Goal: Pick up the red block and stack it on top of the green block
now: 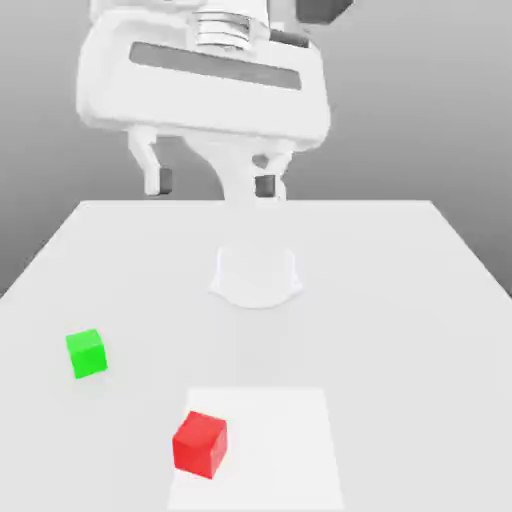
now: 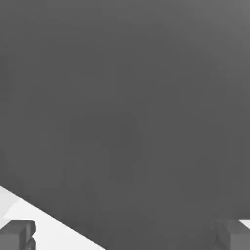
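The red block [image 1: 200, 444] lies on the white table [image 1: 400, 300] near its front edge, on a slightly brighter square patch. The green block [image 1: 87, 353] sits apart from it, further back and toward the exterior view's left. My gripper [image 1: 211, 183] hangs high above the table's far side, well away from both cubes, open with nothing between its dark fingertips [image 1: 158, 181]. In the hand view the gripper [image 2: 125, 237] shows its two grey fingertips [image 2: 17, 234] set wide apart against a dark grey background.
A round white arm base [image 1: 256, 275] stands on the table behind the blocks. The brighter square patch [image 1: 280, 440] covers the front middle of the table. The table's edges run in from both sides toward the back.
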Tool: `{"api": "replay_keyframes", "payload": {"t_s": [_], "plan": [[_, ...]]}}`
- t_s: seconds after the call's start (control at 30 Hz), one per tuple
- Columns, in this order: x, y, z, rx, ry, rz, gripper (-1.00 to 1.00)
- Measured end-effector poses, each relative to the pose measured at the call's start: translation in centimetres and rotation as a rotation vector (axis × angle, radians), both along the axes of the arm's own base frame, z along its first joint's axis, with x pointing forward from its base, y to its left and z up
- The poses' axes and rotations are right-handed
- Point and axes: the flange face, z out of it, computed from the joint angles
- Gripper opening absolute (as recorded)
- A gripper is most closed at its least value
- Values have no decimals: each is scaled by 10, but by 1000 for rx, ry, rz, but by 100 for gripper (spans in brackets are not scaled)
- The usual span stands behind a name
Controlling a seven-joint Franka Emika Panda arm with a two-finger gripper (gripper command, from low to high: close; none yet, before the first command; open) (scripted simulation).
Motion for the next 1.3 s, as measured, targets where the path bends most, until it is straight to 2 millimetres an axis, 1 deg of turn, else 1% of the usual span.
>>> {"api": "replay_keyframes", "payload": {"t_s": [0.1,0.2,0.3,0.43,0.5,0.67,0.7,0.87,0.9,0.93,1.0,1.1,1.13,1.17,1.2,1.23,1.3], "plan": [[2,-6,-49,-37,71,106,0],[0,-12,-97,-69,142,215,0],[-8,-18,-143,-93,213,324,0],[-26,-26,-203,-114,306,474,0],[-34,-28,-230,-119,341,534,0],[-37,-29,-288,-121,353,556,0],[-38,-29,-295,-121,353,556,-100],[-38,-29,-296,-119,355,556,-100],[-38,-29,-299,-119,355,556,-100],[-38,-29,-295,-119,355,556,-100],[-37,-29,-277,-120,355,557,-100],[-38,-29,-244,-119,355,556,-100],[-41,-37,-235,-122,356,555,-100],[-50,-58,-229,-128,358,549,-100],[-64,-88,-223,-129,362,521,-100],[-78,-111,-218,-132,365,510,-100],[-115,-161,-209,-129,372,470,-100]]}}
